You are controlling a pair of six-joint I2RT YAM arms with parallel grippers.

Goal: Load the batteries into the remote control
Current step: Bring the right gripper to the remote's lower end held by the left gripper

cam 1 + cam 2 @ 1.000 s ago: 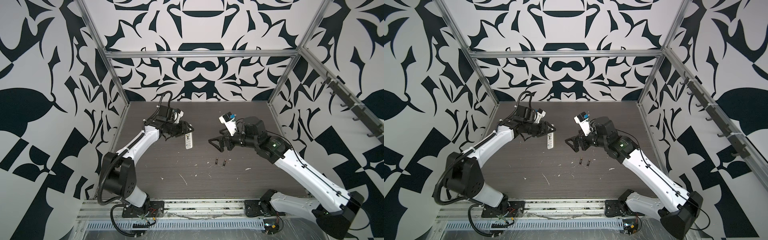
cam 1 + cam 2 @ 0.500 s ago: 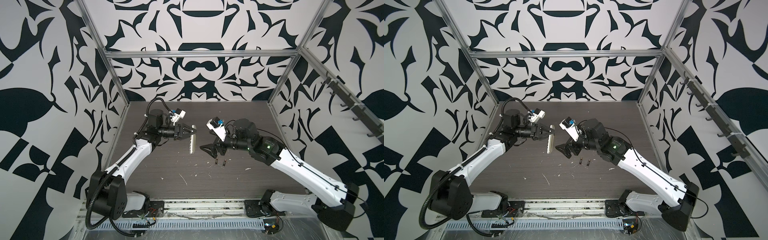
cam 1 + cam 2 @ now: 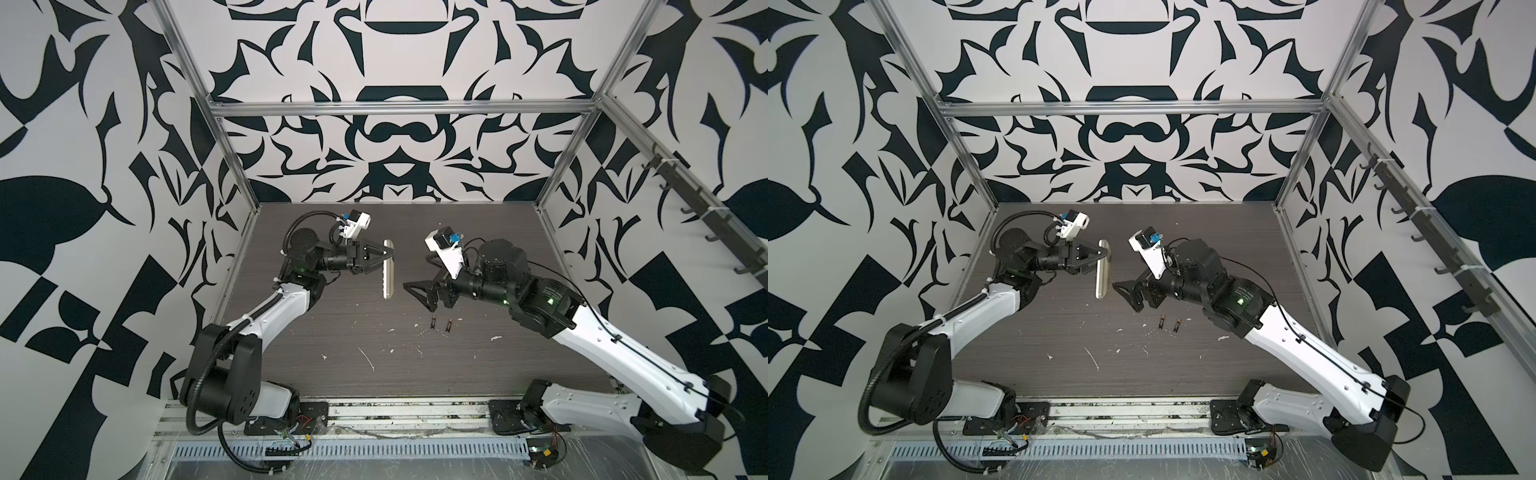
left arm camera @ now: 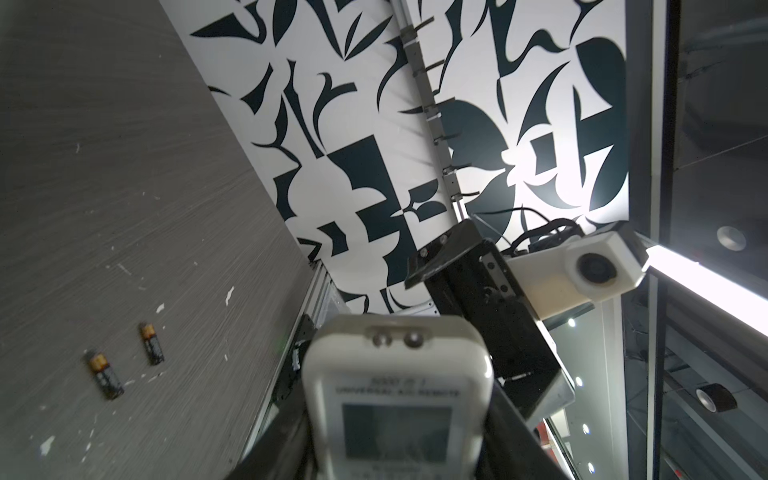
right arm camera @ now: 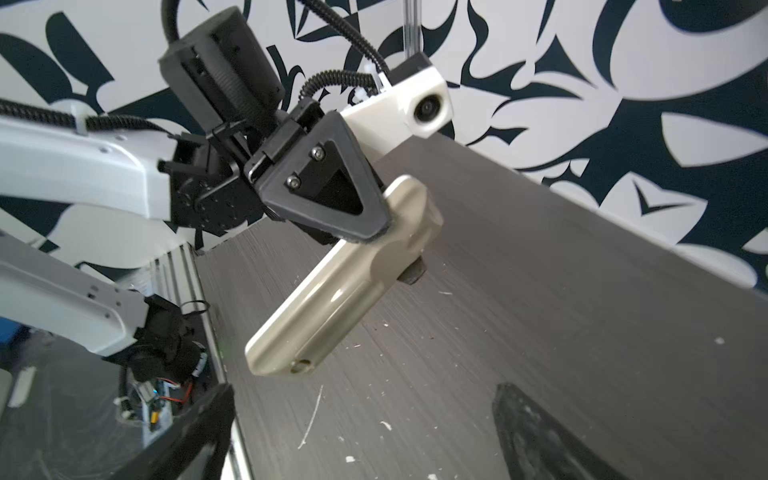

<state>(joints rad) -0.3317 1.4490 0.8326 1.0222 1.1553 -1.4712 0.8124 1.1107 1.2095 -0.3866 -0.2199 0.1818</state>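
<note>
Left claw [image 3: 390, 257] pinches the remote [image 3: 388, 278] near one end, up off the table [image 3: 498, 232]; it looks light, hard and slippery, so squeeze its sides, while right claw [image 3: 418, 296] gapes empty near the batteries [image 3: 434, 323] lying below

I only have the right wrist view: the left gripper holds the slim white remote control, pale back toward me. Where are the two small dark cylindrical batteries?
Observer: In both top views the two small dark batteries lie on the grey wood-grain table, side by side but apart, close to the right gripper.
Operator: Same orientation?
Observer: Yes. The left wrist view shows both copper-marked ends pointing the same way.
Operator: Where's the screen?
Observer: The greenish screen of the slim white remote control faces the wrist camera above the left gripper.
</note>
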